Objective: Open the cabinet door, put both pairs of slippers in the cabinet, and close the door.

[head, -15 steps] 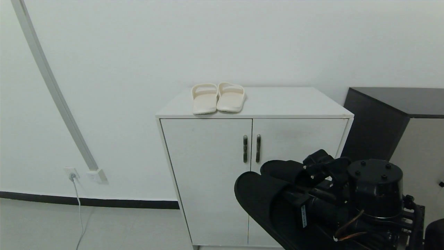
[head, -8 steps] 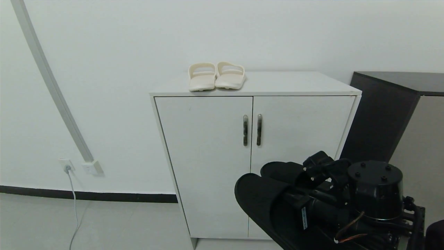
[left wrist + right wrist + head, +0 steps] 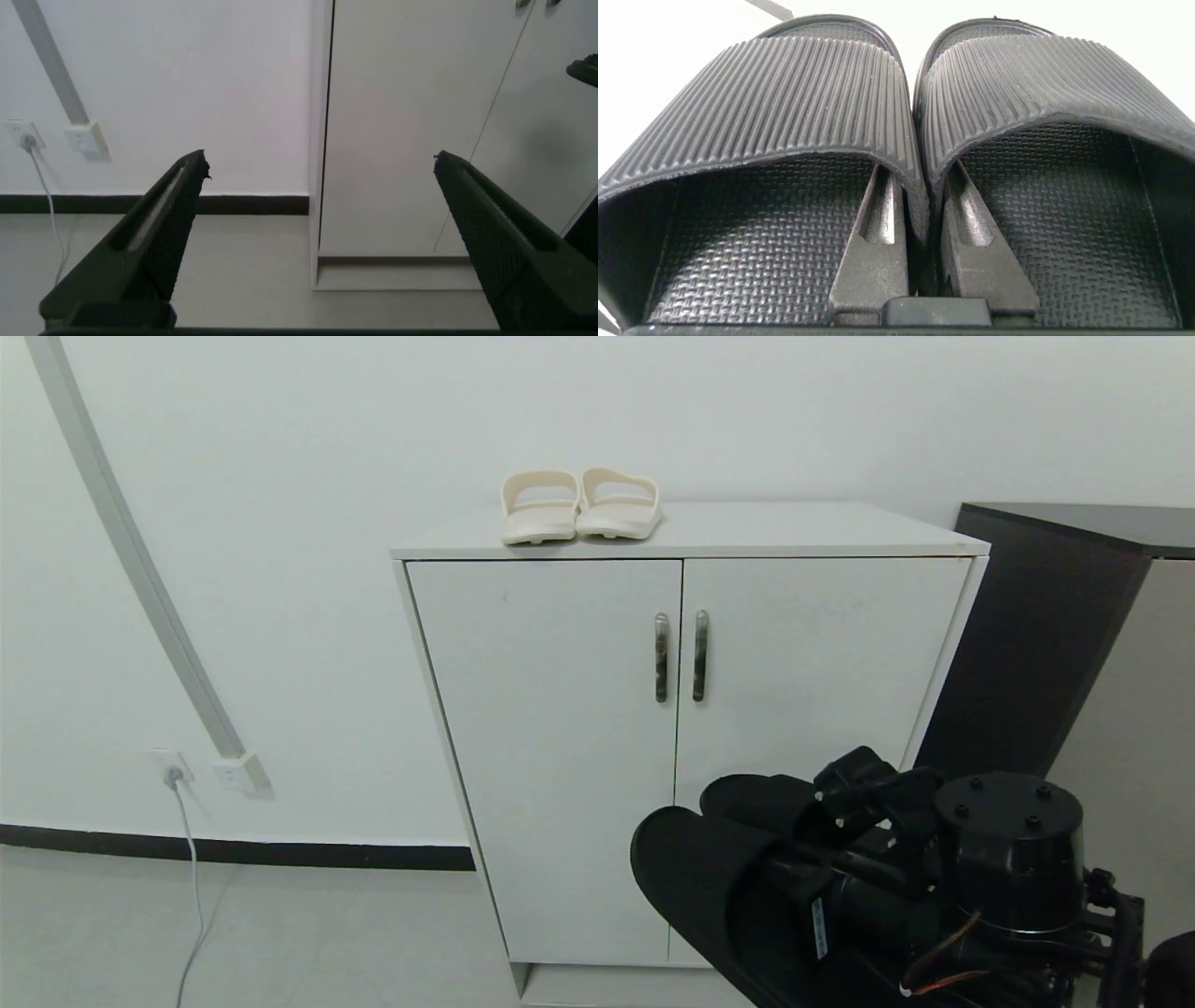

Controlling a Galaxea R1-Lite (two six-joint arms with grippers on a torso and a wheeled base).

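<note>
Both doors of the white two-door wooden cabinet point(image 3: 560, 756) are shut. Its two slim, dark metal handles point(image 3: 661, 657) stand upright side by side at the centre seam, their long axes vertical. They lie above and ahead of the pair of black ribbed rubber slippers point(image 3: 719, 859), which hangs low before the right door.

The right gripper point(image 3: 922, 182) pinches the slippers' two inner strap walls together, so that arm is loaded. The left gripper point(image 3: 320, 159) is spread wide with nothing between its fingers, low down and facing the cabinet's lower left front corner. In my judgement it is the arm free to take a handle.

The pair of cream foam slippers point(image 3: 579, 509) sits on the cabinet top, near its front edge and left of centre.

Against the earlier frames the whole head view has shifted. The cabinet top now looks more edge-on and the plinth shows, while the black pair keeps its place.
</note>
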